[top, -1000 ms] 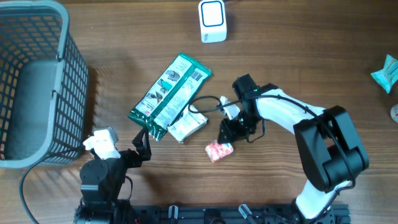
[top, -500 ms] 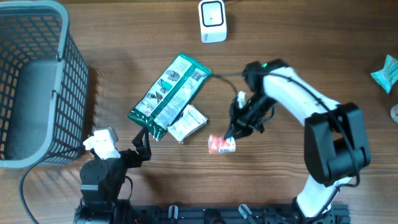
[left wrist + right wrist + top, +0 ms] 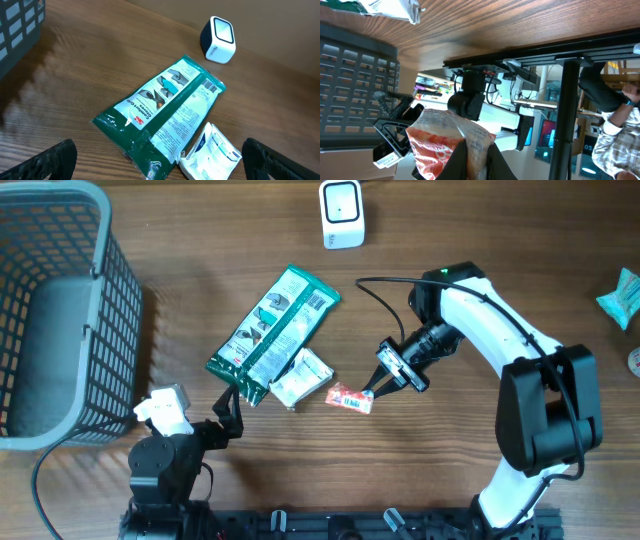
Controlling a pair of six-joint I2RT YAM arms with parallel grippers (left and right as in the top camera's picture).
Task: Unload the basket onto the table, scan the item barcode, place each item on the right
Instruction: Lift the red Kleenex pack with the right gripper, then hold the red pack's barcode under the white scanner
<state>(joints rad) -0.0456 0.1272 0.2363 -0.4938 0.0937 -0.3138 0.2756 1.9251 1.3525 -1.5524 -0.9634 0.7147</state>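
Basket (image 3: 120, 310) stands left of the green packet (image 3: 272, 335); right tool (image 3: 372, 391) pinches a red sachet (image 3: 350, 399), left tool (image 3: 157, 150) gapes.

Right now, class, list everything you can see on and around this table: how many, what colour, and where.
basket: one, grey, table's left end
scanner: one, white and blue, far edge, centre
large packet: one, green, mid-table
flat packet: one, white, beside the large packet
small packet: one, red and white, held in the right gripper
teal packet: one, right edge, cut off
table: one, brown wood
left gripper: one, black, open, near edge
right gripper: one, black, shut on the small packet
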